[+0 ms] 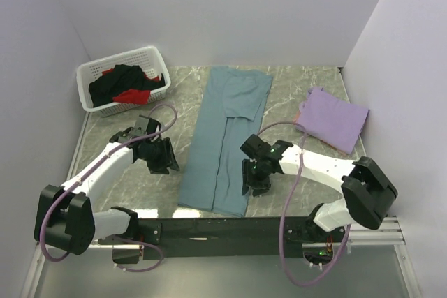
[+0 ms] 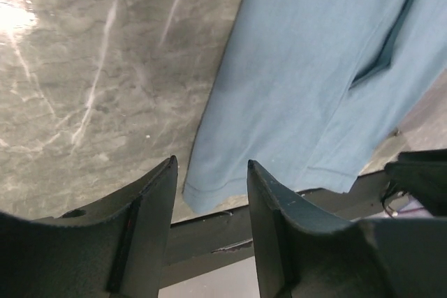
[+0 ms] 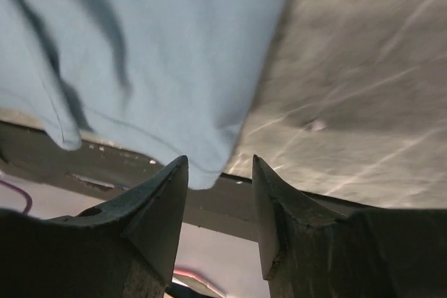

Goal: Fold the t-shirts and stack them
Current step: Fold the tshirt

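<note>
Pale walls box in a grey marbled bench (image 1: 140,186), and that's pretty much the whole stage on my screen.

Biggest thing on it is the dusty teal t-shirt (image 1: 227,137). It's laid out as one long strip down the middle of the top view. The collar end is toward the back wall and the bottom hem sits at the lower middle of the frame, right at the black rail (image 1: 223,228) along the bench's near edge. A fold edge runs down most of its length, so one side looks laid over the other.

Next, the arms. The left arm (image 1: 105,162) comes in from the lower left, and the left jaws hang just left of the strip over bare marble. On the left wrist feed they're partly apart with nothing between them, and the shirt's hem corner shows beyond the gap. The right arm (image 1: 318,165) comes in from the lower right, with the right jaws at the strip's right edge, down near the hem. Same story on that wrist feed: partly apart, gripping nothing, hem corner just past the tips. I can't tell if they touch the cloth.

Upper left has a white slotted basket (image 1: 155,57) with a black t-shirt (image 1: 119,83) and a red t-shirt (image 1: 134,95) bundled inside.

Upper right, well apart from the teal one, a lavender t-shirt (image 1: 334,118) lies folded flat.
</note>
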You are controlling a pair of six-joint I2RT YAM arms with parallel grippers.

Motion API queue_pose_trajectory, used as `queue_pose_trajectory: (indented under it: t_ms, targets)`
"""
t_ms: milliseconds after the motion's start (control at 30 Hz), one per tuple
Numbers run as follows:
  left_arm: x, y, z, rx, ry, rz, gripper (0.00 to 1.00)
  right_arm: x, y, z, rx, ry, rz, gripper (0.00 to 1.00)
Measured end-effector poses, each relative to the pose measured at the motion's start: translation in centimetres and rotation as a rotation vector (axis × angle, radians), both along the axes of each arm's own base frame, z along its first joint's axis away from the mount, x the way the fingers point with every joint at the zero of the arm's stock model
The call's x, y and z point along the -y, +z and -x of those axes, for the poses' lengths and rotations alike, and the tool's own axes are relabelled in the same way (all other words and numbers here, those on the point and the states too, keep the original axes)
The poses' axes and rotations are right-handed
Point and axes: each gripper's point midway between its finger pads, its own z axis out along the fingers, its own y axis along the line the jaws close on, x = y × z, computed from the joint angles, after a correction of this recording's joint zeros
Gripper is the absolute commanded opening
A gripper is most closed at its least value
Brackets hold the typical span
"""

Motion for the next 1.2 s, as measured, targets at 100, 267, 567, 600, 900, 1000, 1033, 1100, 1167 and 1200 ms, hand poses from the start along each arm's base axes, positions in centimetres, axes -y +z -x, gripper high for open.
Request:
queue_pose_trajectory:
  t_ms: [100, 267, 567, 600, 900, 1000, 1033, 1100, 1167, 1200]
  targets:
    - [0.3, 0.0, 0.2, -0.005, -0.015, 0.018, 0.49, -1.3, 0.0, 1.8, -0.008, 0.038, -0.024, 0.48]
    - [0.3, -0.5, 1.0, -0.03, -0.019, 0.026, 0.48, -2.8, -0.8, 4.4, -0.055, 0.108, -0.017, 0.46]
    - [0.4, -0.4, 1.6, -0.025, -0.022, 0.043, 0.47, -3.1, -1.7, 6.1, -0.105, 0.128, 0.061, 0.45]
    - [0.4, -0.3, 1.6, -0.023, -0.022, 0.044, 0.47, -3.1, -1.7, 6.2, -0.109, 0.125, 0.065, 0.45]
    - [1.4, -0.5, 2.6, -0.032, -0.059, 0.031, 0.47, -3.1, -2.1, 6.6, -0.135, 0.106, 0.066, 0.4]
    - [1.7, -0.7, 2.9, -0.039, -0.075, 0.021, 0.47, -2.8, -2.8, 7.0, -0.155, 0.106, 0.075, 0.36]
    - [1.8, -0.9, 3.1, -0.044, -0.081, 0.014, 0.47, -2.6, -3.0, 7.2, -0.165, 0.106, 0.08, 0.33]
    - [2.0, -1.2, 3.5, -0.053, -0.095, -0.011, 0.47, -2.5, -3.1, 7.3, -0.173, 0.106, 0.081, 0.3]
    - [2.3, -1.6, 4.2, -0.064, -0.119, -0.035, 0.47, -2.4, -3.2, 7.4, -0.176, 0.107, 0.081, 0.22]
    - [2.3, -1.7, 4.5, -0.07, -0.127, -0.047, 0.47, -2.4, -3.2, 7.4, -0.177, 0.106, 0.083, 0.2]
